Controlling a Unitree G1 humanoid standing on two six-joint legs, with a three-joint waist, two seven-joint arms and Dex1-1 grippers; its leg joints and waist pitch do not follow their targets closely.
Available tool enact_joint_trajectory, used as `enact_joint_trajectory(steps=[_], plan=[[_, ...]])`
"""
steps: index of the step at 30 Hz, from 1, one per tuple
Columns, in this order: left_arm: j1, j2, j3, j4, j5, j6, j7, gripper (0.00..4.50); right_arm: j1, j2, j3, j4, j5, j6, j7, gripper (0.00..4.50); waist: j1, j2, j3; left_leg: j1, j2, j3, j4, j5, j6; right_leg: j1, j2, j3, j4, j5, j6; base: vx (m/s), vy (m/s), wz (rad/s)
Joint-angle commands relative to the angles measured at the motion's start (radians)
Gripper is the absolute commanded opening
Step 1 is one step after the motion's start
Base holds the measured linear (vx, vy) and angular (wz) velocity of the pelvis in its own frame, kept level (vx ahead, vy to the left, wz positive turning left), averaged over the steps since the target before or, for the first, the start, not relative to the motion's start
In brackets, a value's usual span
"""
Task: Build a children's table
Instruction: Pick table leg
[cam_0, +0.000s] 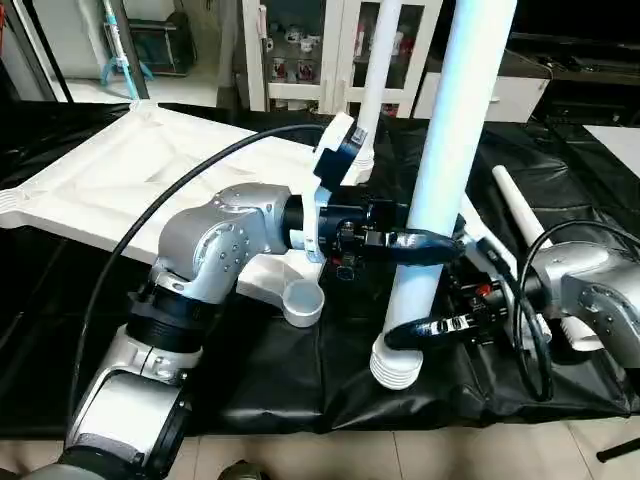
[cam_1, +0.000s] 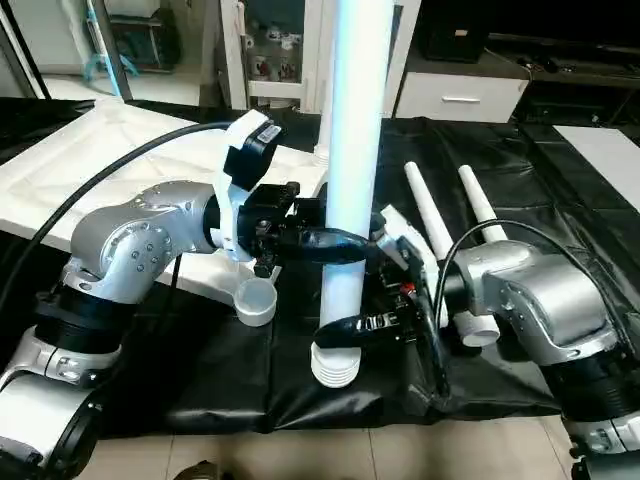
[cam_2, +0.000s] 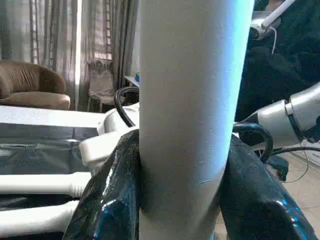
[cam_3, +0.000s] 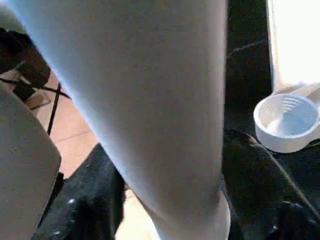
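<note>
White leg upright, clamped between two black fingers of the left gripper, one pressed on each side. Two more white legs lie flat on black cover. Brown couch and curtains far back.

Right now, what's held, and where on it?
An upright white leg: left gripper clamps it mid-shaft; right gripper sits around it lower, just above the ribbed end, grip unclear.
</note>
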Motion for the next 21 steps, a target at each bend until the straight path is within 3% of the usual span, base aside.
enact_joint_trajectory(steps=[1,8,21], plan=[[-0.023,-0.006,-0.007,0.000,0.008,-0.010,-0.009,1.80,-0.010,-0.013,0.005,0.002,-0.020,-0.013,0.006,2.62,0.000,-0.006,-0.077,0.017,0.058,-0.016,-0.064,-0.092,0.030,0.050,-0.086,0.046,-0.066,-0.094,-0.261,0.000,0.000,0.00],[-0.025,-0.009,-0.008,0.007,0.014,-0.017,-0.008,1.80,-0.007,-0.011,0.012,0.004,-0.028,-0.018,0.014,2.10,0.000,-0.007,-0.076,0.016,0.057,-0.017,-0.063,-0.094,0.029,0.050,-0.086,0.046,-0.066,-0.101,-0.258,0.000,0.000,0.00],[-0.024,-0.010,0.006,0.036,0.046,-0.028,0.040,1.80,-0.009,0.001,-0.008,0.014,-0.021,-0.019,-0.002,2.01,0.001,-0.005,-0.077,0.016,0.057,-0.017,-0.063,-0.095,0.030,0.051,-0.085,0.045,-0.066,-0.097,-0.261,0.000,0.000,0.00]])
